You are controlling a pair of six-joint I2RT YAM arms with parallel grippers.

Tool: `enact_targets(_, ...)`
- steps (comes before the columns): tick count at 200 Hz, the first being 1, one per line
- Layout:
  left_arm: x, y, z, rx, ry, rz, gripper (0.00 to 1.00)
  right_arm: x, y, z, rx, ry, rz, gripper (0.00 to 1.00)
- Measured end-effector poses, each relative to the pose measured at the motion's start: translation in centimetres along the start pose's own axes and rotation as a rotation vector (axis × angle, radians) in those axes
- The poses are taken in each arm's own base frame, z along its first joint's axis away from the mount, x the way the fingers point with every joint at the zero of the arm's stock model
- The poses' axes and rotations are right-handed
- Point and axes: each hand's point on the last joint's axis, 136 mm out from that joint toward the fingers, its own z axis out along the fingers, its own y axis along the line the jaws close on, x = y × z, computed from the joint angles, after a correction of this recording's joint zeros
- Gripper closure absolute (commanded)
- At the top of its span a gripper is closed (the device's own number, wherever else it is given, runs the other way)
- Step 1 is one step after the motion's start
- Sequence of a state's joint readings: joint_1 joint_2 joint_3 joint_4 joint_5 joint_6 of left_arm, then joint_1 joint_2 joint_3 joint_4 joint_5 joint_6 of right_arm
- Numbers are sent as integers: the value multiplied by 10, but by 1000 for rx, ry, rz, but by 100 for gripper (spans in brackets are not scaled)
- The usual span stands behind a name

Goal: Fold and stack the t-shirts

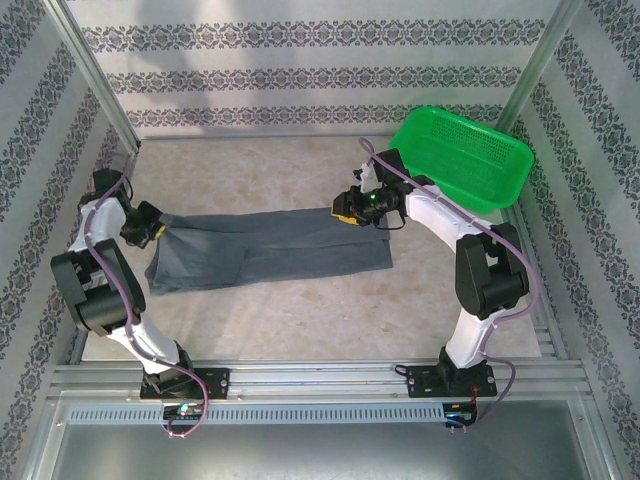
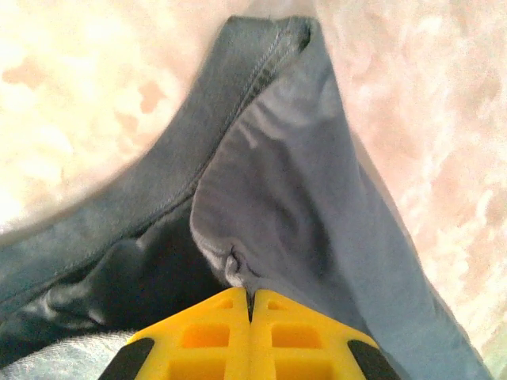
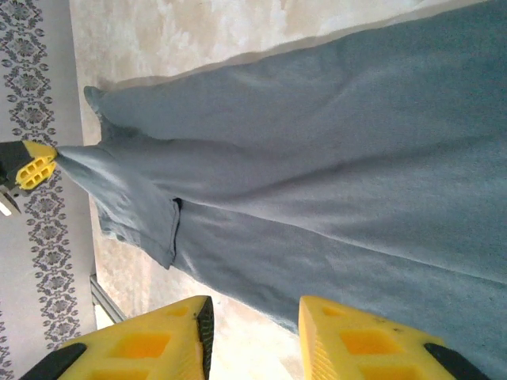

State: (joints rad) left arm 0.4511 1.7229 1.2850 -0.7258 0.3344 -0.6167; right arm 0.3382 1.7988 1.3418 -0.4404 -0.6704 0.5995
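T-shirt (image 1: 270, 245), soft slate-grey cloth, long rumpled strip

left hand (image 2: 250, 301) clamped on t-shirt (image 2: 301, 182); right hand (image 3: 255, 324) fingers apart.

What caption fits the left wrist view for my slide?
Left gripper shut on a pinch of grey t-shirt over the pale table.

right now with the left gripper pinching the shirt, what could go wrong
The left gripper is shut on only a small pinch of the t-shirt, so the cloth may slip out if it pulls. The right gripper is open over the other end, so a one-sided pull could drag and bunch it.
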Motion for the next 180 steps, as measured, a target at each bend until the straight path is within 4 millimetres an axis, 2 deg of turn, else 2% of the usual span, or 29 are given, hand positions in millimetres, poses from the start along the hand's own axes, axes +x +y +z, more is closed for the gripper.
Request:
enact_targets(43, -14, -5, 21, -31, 34, -2, 94, 1, -2, 1, 2, 2, 4, 65)
enact_targets(65, -19, -2, 30, -69, 34, 16, 75, 4, -7, 2, 12, 7, 16, 65)
enact_targets(98, -27, 14, 36, -182, -11, 54, 53, 2, -18, 1, 36, -5, 32, 69)
enact_targets(115, -24, 15, 27, -245, -61, 86, 52, -1, -28, -2, 60, -19, 52, 71)
enact_targets(130, -4, 9, 15, -261, -94, 110, 55, -8, -41, -5, 94, -40, 73, 74)
enact_targets(152, 50, 6, -5, -209, -92, 76, 60, -18, -65, -2, 174, -44, 118, 79)
enact_targets(166, 83, 10, -7, -180, -60, 29, 60, -30, -81, 6, 234, -36, 140, 80)
enact_targets(180, 114, 15, 1, -165, -10, -28, 61, -40, -95, 15, 298, -24, 146, 80)
